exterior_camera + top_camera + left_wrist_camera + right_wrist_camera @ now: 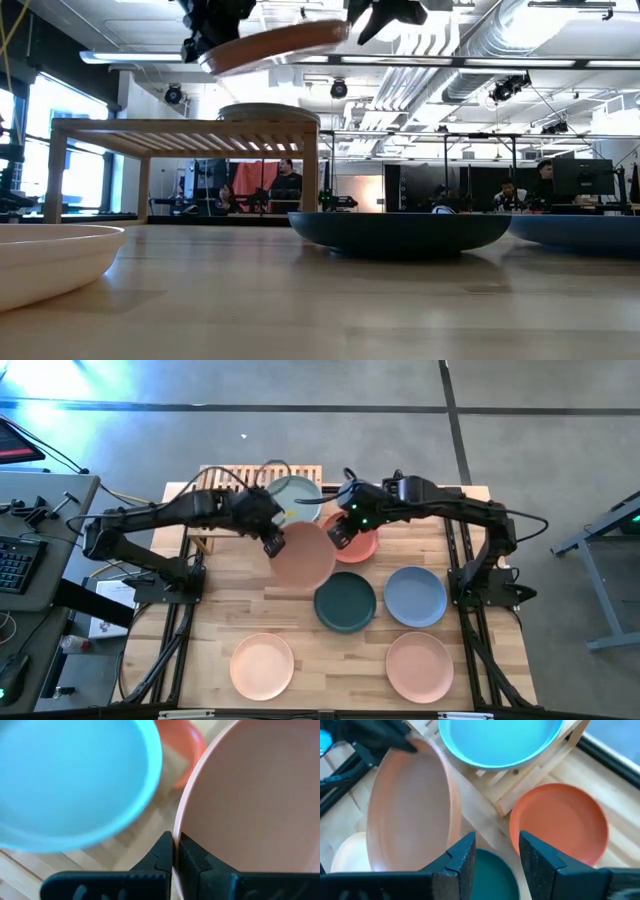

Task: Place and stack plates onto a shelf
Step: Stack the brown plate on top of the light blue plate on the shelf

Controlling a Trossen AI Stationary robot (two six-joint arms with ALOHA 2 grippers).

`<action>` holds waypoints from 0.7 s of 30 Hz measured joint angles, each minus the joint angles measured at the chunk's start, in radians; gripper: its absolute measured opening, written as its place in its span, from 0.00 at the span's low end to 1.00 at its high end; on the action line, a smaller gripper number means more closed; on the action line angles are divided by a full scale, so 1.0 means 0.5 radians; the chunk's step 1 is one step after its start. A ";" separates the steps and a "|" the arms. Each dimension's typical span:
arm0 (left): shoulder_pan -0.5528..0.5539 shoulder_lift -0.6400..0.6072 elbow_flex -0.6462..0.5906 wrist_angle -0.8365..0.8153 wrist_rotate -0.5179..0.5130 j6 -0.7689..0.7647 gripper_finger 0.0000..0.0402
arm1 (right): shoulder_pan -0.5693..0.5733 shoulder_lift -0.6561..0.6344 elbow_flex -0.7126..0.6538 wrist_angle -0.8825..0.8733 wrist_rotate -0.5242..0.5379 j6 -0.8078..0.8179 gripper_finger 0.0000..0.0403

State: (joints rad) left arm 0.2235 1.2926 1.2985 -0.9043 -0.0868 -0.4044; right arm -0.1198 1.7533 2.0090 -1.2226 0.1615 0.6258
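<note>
My left gripper (272, 542) is shut on a pink plate (303, 556), held in the air just in front of the shelf (228, 476). The light-wood slatted shelf carries a pale blue-green plate (294, 494) on its top. In the low view the pink plate (272, 44) hangs high, above the shelf (185, 132). My right gripper (340, 533) is open and hovers over the left part of the terracotta plate (360, 545), which lies flat on the table beside the shelf. In the right wrist view its fingers (495, 852) hold nothing. My left gripper pinches the pink plate's rim (176, 832) on the plate's left side, one finger (161, 854) outside the rim and the other (194, 860) inside the bowl. The fingers come slanting down from the table's left. The plate is lifted clear and tilted.
Flat on the table lie a dark teal plate (345, 603), a blue plate (415, 596), a peach plate (262, 665) and another pinkish plate (420, 666) near the front edge. In the low view a pale plate (45, 262) sits close at the left. People sit in the room behind.
</note>
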 joint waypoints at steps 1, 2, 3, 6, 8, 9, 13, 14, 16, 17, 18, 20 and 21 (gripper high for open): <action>0.030 0.000 0.037 -0.002 0.000 0.019 0.00 | -0.013 -0.011 0.000 0.001 -0.001 -0.034 0.31; 0.063 0.000 0.076 -0.002 -0.003 0.039 0.00 | -0.030 -0.024 0.000 -0.002 -0.001 -0.063 0.31; 0.100 0.000 0.117 -0.001 -0.013 0.051 0.00 | -0.048 -0.033 0.000 -0.003 0.002 -0.098 0.31; 0.229 -0.002 0.238 -0.016 -0.061 0.097 0.00 | -0.097 -0.048 0.000 -0.003 0.007 -0.194 0.31; 0.323 -0.003 0.298 -0.035 -0.063 0.136 0.00 | -0.129 -0.048 0.000 -0.010 0.006 -0.262 0.31; 0.371 -0.003 0.325 -0.044 -0.062 0.154 0.00 | -0.144 -0.048 0.000 -0.017 0.005 -0.290 0.31; 0.572 -0.003 0.400 -0.045 -0.063 0.225 0.00 | -0.201 -0.048 0.000 -0.036 0.002 -0.410 0.31; 0.624 -0.003 0.408 -0.040 -0.064 0.245 0.00 | -0.216 -0.048 0.000 -0.038 0.002 -0.437 0.31; 0.725 -0.002 0.420 -0.022 -0.069 0.276 0.00 | -0.242 -0.048 0.000 -0.038 0.002 -0.494 0.31; 0.773 -0.002 0.423 -0.007 -0.069 0.289 0.00 | -0.255 -0.048 0.000 -0.039 0.002 -0.525 0.31; 0.816 -0.002 0.428 0.017 -0.068 0.295 0.00 | -0.269 -0.048 0.000 -0.046 0.002 -0.551 0.31; 0.889 -0.001 0.449 0.078 -0.052 0.294 0.00 | -0.295 -0.048 0.000 -0.065 0.002 -0.613 0.31; 0.923 0.001 0.477 0.096 -0.035 0.294 0.00 | -0.310 -0.048 0.000 -0.069 0.002 -0.639 0.31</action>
State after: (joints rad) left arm 0.6849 1.2930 1.5368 -0.8563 -0.1041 -0.2571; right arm -0.2748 1.7290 2.0090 -1.2573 0.1623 0.3065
